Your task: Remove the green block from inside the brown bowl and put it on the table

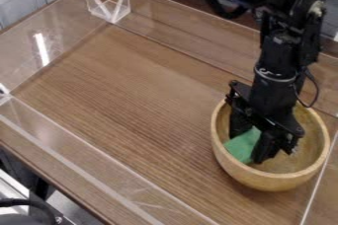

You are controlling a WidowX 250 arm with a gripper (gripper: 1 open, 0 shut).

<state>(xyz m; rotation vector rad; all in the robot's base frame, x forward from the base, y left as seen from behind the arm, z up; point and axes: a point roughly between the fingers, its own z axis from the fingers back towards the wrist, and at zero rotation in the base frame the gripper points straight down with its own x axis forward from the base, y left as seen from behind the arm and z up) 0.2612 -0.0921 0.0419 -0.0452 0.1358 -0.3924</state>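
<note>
The brown bowl (232, 162) sits at the table's (119, 101) right front corner. Inside it lies the green block (242, 146), of which only a green patch shows at the left of the fingers. My black gripper (262, 142) reaches straight down into the bowl from the arm above, and its fingers (274, 142) are drawn together over the block. The fingers hide most of the block, but they look shut on it.
Low clear acrylic walls (79, 165) edge the wood-grain table. A clear corner piece (109, 5) stands at the far left. The bowl is close to the right and front walls.
</note>
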